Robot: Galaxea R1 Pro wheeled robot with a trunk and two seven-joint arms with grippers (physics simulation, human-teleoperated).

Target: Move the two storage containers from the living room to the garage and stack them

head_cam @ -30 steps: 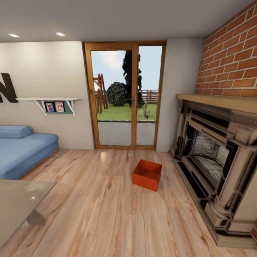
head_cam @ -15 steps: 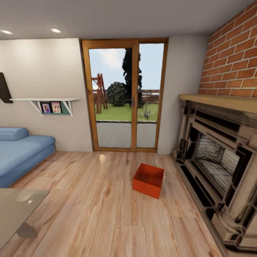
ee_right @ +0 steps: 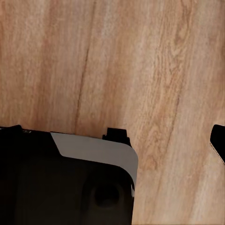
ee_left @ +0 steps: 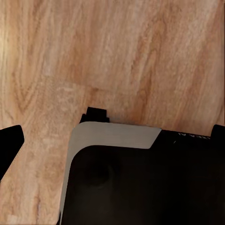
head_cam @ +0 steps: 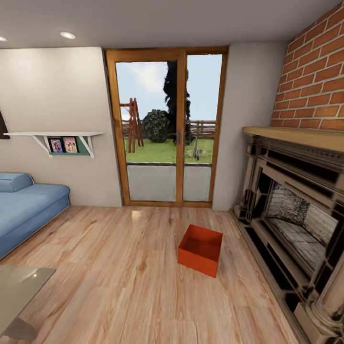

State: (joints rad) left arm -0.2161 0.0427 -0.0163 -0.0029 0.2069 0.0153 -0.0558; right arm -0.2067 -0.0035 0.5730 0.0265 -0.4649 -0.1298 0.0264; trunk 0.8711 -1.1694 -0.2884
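Since a second ago the head camera has rolled closer; one orange box sits on the wood floor between the glass doors and the fireplace. Each wrist view shows planks beneath dark robot body, and I cannot tell how wide either gripper stands.

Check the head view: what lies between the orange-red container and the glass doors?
Bare light wood-plank floor. In the head view, nothing stands between the storage container and the glass doors; the fireplace sits off to one side.
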